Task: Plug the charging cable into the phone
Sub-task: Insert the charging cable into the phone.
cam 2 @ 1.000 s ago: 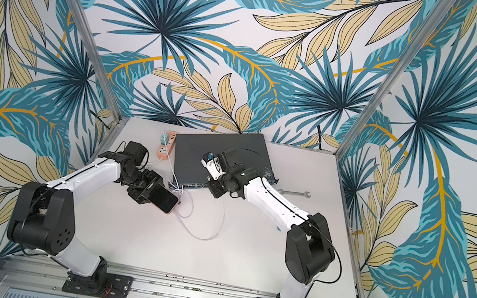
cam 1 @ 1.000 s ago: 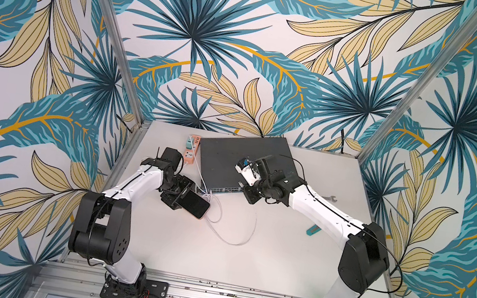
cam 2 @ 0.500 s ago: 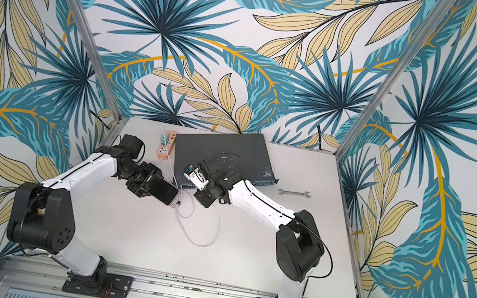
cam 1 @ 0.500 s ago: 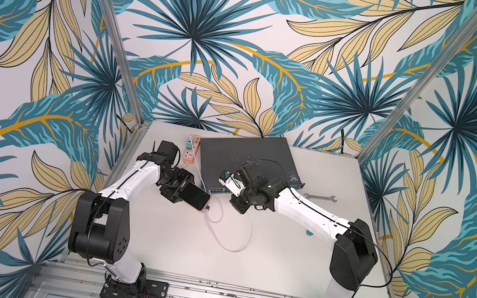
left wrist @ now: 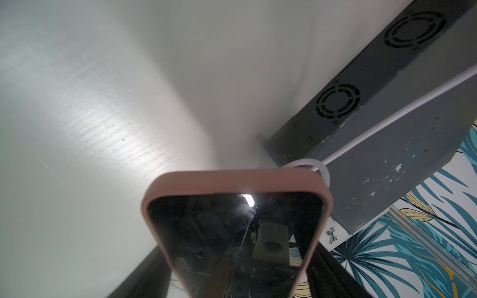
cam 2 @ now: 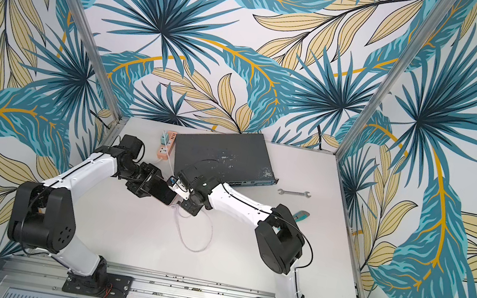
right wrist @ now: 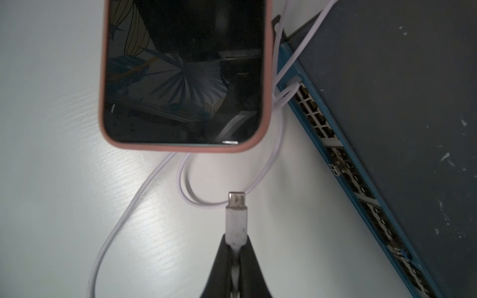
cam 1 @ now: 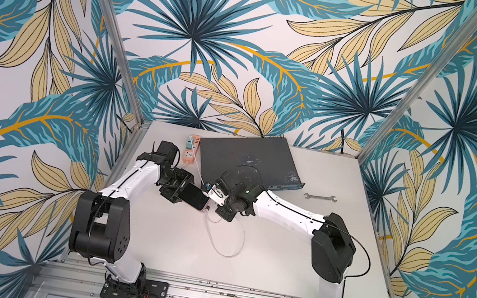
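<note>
Your right gripper (right wrist: 236,241) is pinched tight on the white boot of the charging cable (right wrist: 124,214). The metal connector (right wrist: 237,200) sticks out past the fingertips and is aimed at the phone (right wrist: 184,72). Tip and phone are apart: a clear strip of table (right wrist: 64,180) shows between the plug and the near short edge of the pink case. The plug also sits off toward 1 corner of that edge, not at its middle. No port is visible from here, so you cannot confirm alignment yet.

Your left gripper (cam 1: 183,189) is clamped across the phone (cam 1: 198,197), holding it off the table, screen up, with its free end offered to the right arm. Slack cable loops on the table below that end. 1 strand runs back past the corner of the network switch (cam 1: 248,161) toward the orange power strip (cam 1: 190,150).

The change over the last 1 second is in the right arm. It was up over the switch, well apart from the phone, and it has swung across and down to face the phone's end. The left arm held the phone almost still. The approach looks done, so only lining up and insertion remain. You will likely need a small sideways correction, then a straight push along the phone's long axis. Watch the loop beneath, which could snag. The wrench (cam 1: 320,197) lies well clear.
</note>
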Tool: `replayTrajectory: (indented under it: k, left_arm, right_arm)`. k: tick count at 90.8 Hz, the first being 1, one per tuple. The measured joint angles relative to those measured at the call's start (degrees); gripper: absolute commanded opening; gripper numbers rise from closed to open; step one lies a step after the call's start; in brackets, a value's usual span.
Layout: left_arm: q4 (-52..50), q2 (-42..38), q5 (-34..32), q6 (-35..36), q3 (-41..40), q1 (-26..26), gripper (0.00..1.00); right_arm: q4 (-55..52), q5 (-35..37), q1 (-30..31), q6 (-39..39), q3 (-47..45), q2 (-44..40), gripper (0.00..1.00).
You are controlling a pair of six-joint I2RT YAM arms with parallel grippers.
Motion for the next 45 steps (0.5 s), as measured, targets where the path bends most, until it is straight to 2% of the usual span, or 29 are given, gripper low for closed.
replayTrajectory:
  k: [45]
  left_arm:
    - [-0.3,0.4,0.0,0.0,0.6,0.0,0.0]
  right_arm:
    - [-0.3,1.3,2.5,0.0,1.2,0.0,0.0]
